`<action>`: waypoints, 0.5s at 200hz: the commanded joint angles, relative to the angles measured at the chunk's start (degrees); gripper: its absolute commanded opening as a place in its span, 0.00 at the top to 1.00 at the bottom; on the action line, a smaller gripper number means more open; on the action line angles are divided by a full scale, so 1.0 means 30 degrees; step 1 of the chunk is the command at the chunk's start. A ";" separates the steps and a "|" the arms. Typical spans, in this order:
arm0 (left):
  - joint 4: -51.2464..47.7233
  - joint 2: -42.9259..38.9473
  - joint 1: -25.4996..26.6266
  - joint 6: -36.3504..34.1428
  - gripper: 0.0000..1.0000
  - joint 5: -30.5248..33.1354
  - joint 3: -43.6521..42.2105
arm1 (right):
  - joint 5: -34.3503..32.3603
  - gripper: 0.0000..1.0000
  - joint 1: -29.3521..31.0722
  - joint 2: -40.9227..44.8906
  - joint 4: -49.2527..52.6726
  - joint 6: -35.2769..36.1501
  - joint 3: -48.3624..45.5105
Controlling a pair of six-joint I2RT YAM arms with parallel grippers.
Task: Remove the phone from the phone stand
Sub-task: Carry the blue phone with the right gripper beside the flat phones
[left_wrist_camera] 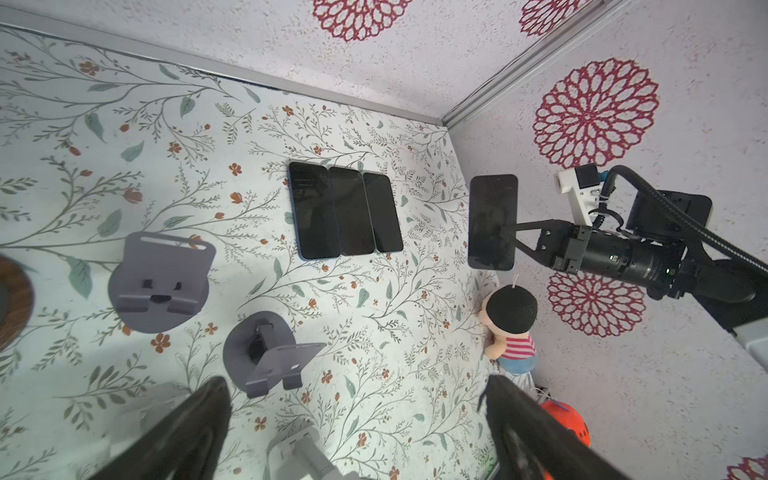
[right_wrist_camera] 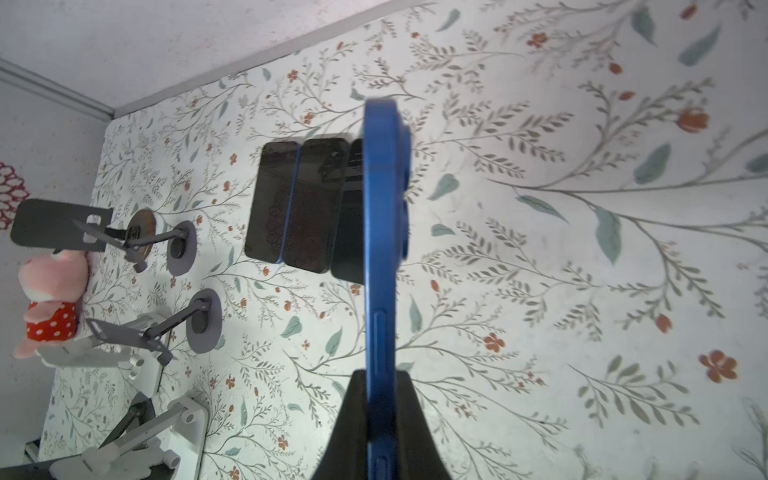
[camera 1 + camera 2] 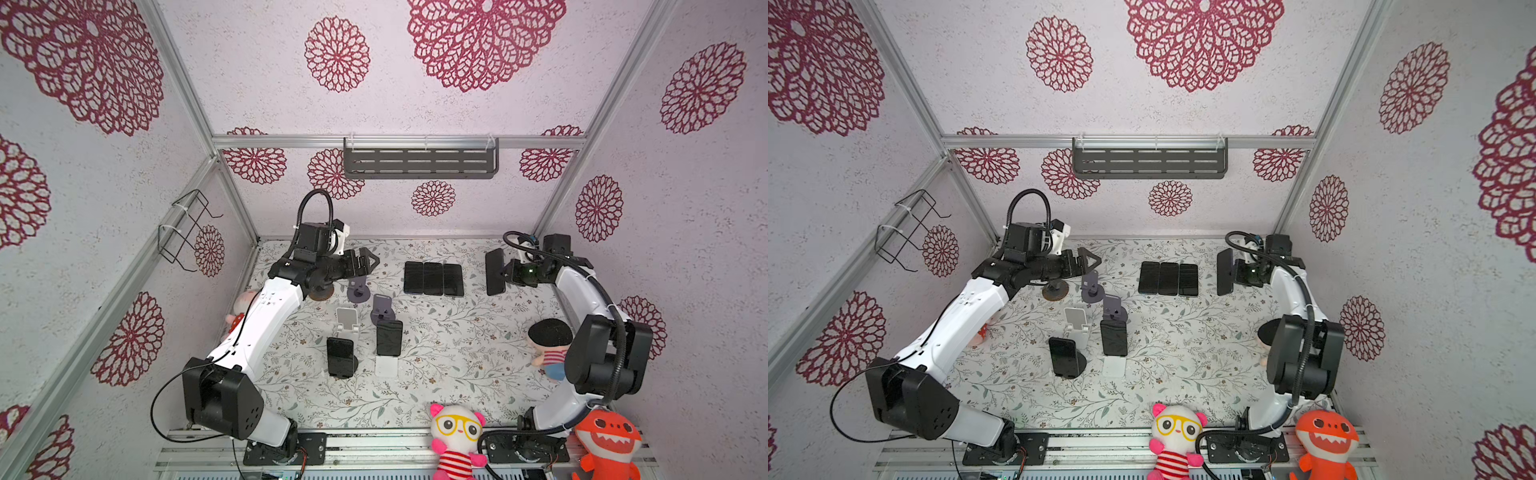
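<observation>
- My left claw [image 3: 365,261] hangs spread wide and empty above the grey stands [image 3: 358,291].
- Front middle: a black phone [image 3: 341,356] and a taller phone [image 3: 389,337] sit on stands, not yet done by my judgement.
- A row of three phones [image 3: 433,278] lies flat.
- My right claw [image 1: 510,233] pinches the blue phone [image 2: 382,249], which is upright, clear of every stand and just right of that row.
- Next, I reckon: tilt it flat and lay it beside the row without nudging it. A doll [image 3: 548,336] sits near that arm.
</observation>
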State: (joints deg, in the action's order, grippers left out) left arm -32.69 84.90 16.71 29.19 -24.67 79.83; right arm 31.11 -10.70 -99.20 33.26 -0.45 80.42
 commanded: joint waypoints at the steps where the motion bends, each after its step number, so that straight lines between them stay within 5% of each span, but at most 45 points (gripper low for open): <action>1: -0.0259 -0.1255 -0.0154 -0.0334 0.01 0.0949 -0.0869 | 0.1739 1.00 -0.0287 -0.1104 0.0002 0.0440 0.0856; 34: -0.1913 -0.2449 -0.0179 -0.0877 0.01 0.3252 -0.1419 | 0.1870 1.00 -0.0351 -0.2737 -0.0810 0.0119 0.1173; 100: -0.2742 -0.3435 -0.0293 -0.1102 0.01 0.4322 -0.1521 | 0.2899 1.00 0.0061 -0.4949 -0.2663 -0.1226 0.1464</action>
State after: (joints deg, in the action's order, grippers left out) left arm -39.48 75.37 16.32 27.00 -14.57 75.57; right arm 35.59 -11.40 -113.78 29.71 -1.72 82.78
